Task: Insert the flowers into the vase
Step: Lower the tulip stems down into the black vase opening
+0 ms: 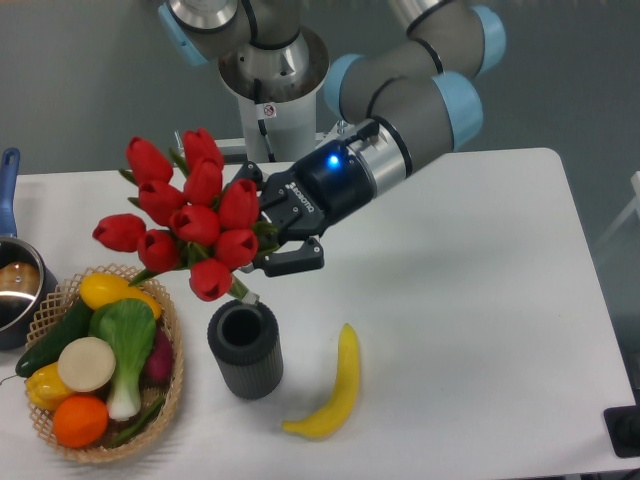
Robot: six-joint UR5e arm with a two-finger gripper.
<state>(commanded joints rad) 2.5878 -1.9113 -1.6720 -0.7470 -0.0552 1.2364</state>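
Note:
The flowers (pixel 185 215) are a bunch of glossy red tulip buds with green leaves, held in the air at the left of the table. My gripper (pixel 268 228) is shut on the stems, coming in from the right. The stem ends (pixel 243 293) point down and right, just above the mouth of the vase. The vase (pixel 245 350) is a dark grey ribbed cylinder standing upright on the white table, below the bunch. The stem ends are above the rim, not inside.
A woven basket (pixel 170 385) of vegetables stands left of the vase. A yellow banana (pixel 338 388) lies to its right. A pot with a blue handle (pixel 12 280) sits at the left edge. The robot's base (pixel 270 90) stands at the back.

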